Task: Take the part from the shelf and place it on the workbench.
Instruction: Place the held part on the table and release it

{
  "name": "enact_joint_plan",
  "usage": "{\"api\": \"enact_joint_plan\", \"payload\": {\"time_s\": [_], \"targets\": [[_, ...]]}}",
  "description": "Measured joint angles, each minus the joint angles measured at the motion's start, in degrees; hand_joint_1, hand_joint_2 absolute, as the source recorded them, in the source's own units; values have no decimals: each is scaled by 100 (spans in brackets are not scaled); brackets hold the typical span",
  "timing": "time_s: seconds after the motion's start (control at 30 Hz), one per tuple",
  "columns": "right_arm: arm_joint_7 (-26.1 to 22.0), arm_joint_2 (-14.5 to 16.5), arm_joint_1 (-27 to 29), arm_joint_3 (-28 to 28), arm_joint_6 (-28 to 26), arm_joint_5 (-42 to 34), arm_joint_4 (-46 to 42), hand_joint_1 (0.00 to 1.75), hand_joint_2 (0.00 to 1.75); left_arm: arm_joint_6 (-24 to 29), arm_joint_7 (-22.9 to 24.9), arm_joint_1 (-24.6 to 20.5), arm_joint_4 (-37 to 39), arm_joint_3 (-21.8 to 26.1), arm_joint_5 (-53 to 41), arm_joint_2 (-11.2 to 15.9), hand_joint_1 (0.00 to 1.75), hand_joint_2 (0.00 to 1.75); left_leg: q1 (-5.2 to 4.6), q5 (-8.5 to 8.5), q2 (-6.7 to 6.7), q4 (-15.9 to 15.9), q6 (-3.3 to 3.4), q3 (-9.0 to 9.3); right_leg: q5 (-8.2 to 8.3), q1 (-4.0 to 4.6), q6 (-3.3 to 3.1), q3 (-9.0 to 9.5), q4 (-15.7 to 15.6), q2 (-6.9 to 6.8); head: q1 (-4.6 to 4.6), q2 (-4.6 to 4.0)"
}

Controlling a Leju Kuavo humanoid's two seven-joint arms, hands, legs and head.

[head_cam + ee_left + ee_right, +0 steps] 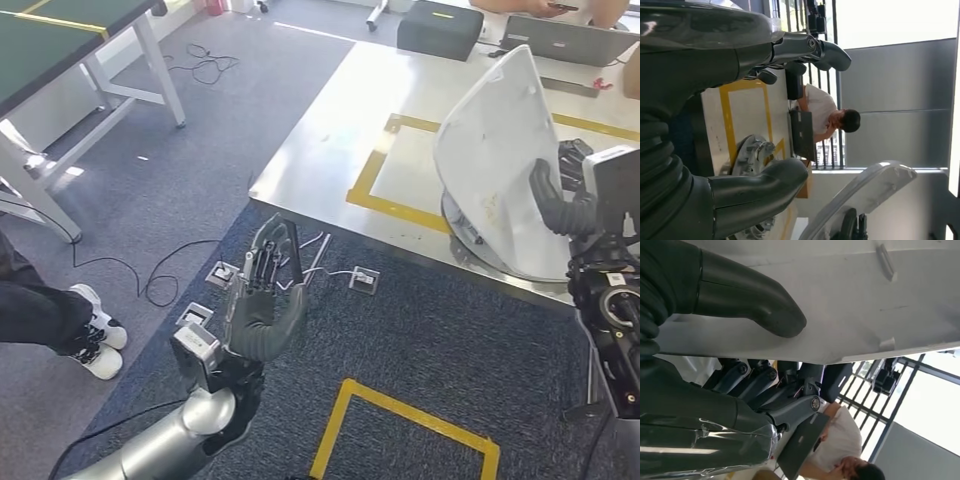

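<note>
Your right hand point(573, 200) already has the part point(494, 160), a large white curved shell, so the move ahead turns on how that shell sits over the table point(340, 130). It stands on the right side of the scene, tilted, its long axis running up from a wide lower edge near the table's near right rim to a narrow tip pointing far and up. In the head view the lower edge appears to hang over or touch a round metal fixture point(472, 235) lying on the table just beside the yellow taped rectangle point(370, 170); you cannot tell which from here. The right thumb presses on the shell's near face while the fingers point(753, 377) curl behind its edge, pinching it between them. The arm comes in from the right, wrist roughly level with the shell's middle. Your left hand point(264, 300) is well apart to the left, raised over the carpet with palm upright, fingers spread and holding nothing. Judging by this, the placing belongs to the right hand alone: lower and settle the shell.
</note>
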Motion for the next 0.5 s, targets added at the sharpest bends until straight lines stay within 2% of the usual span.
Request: {"api": "enact_joint_plan", "payload": {"time_s": [0.1,0.13,0.17,0.23,0.27,0.3,0.33,0.37,0.4,0.43,0.47,0.5], "targets": [[-11,34,-141,26,36,-33,140,175,175,-26,-30,-33,27,0,15,-16,0,175,10,-37,-12,-41,113,162,-90,-13,95,41,168,-14,34,0],[-28,53,-195,39,49,-46,197,175,175,-31,-48,-50,35,0,23,-25,0,175,6,-58,-8,-41,143,224,-172,-25,119,-43,345,-24,43,0],[-45,75,-246,57,62,-54,264,175,175,-34,-64,-62,44,0,31,-36,0,175,3,-75,-7,-41,167,276,-292,-36,139,-210,654,-37,51,0],[-69,123,-308,99,92,-66,408,175,175,-34,-81,-72,64,0,51,-46,0,175,-3,-157,-12,-39,188,360,-594,-42,165,-682,1425,-41,63,0],[-72,143,-319,116,106,-68,475,175,175,-34,-84,-70,74,0,60,-49,0,175,-4,-207,-20,-38,188,413,-714,-44,172,-889,1669,-41,66,0],[-74,164,-323,131,117,-71,533,175,175,-34,-86,-67,83,0,69,-49,0,175,-4,-260,-30,-37,183,476,-756,-46,174,-1015,1727,-42,70,0],[-78,189,-332,146,125,-75,586,175,175,-34,-87,-66,92,0,75,-49,0,175,-5,-322,-40,-36,173,558,-656,-47,165,-1048,1563,-42,74,0],[-83,213,-346,163,129,-77,634,175,175,-34,-90,-67,98,0,80,-50,0,175,-7,-390,-47,-36,161,650,-396,-46,147,-1008,1231,-43,78,0],[-90,237,-364,185,133,-81,690,175,175,-34,-92,-70,103,0,83,-51,0,175,-12,-456,-51,-35,147,734,-7,-43,124,-955,815,-44,86,0],[-99,257,-383,212,140,-87,753,175,175,-34,-94,-69,109,0,87,-54,0,175,-19,-520,-61,-29,124,802,307,-31,99,-909,441,-52,98,0],[-104,288,-397,238,150,-91,813,175,175,-35,-99,-70,115,0,92,-57,0,175,-24,-576,-70,-30,94,841,537,-13,68,-861,192,-54,108,0],[-110,320,-413,264,160,-90,869,175,175,-38,-105,-71,120,0,97,-60,0,175,-28,-610,-79,-15,60,866,634,3,31,-837,62,-56,124,0]]}}
